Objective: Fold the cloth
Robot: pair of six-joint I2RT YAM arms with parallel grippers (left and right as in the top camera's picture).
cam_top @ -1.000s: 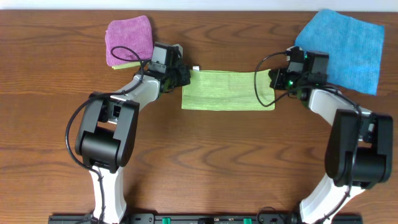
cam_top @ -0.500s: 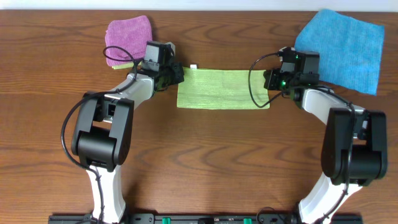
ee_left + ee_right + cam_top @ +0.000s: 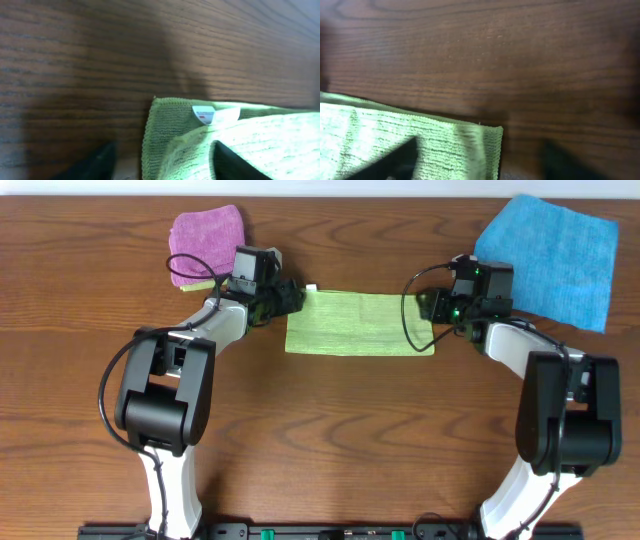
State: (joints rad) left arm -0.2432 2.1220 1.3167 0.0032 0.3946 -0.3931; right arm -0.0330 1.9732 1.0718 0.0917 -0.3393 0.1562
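Observation:
The green cloth (image 3: 360, 323) lies as a flat folded strip on the table's middle, long side left to right. My left gripper (image 3: 285, 298) stands open at the strip's left end; in the left wrist view the cloth's corner (image 3: 170, 135) with its white tag (image 3: 206, 115) lies between the spread fingers (image 3: 95, 162) of that gripper (image 3: 162, 167). At the right end my right gripper (image 3: 432, 305) is open too. The right wrist view has the cloth's edge (image 3: 470, 145) between that gripper's (image 3: 480, 165) parted fingers (image 3: 390, 160).
A folded pink cloth (image 3: 208, 242) sits at the back left on top of a yellow-green one (image 3: 200, 284). A blue cloth (image 3: 555, 255) lies spread at the back right. Bare wooden table (image 3: 350, 430) lies in front of the green strip.
Both grippers have opened and let go of the green cloth's ends. Before that the strip had shifted a little left and toward the back.

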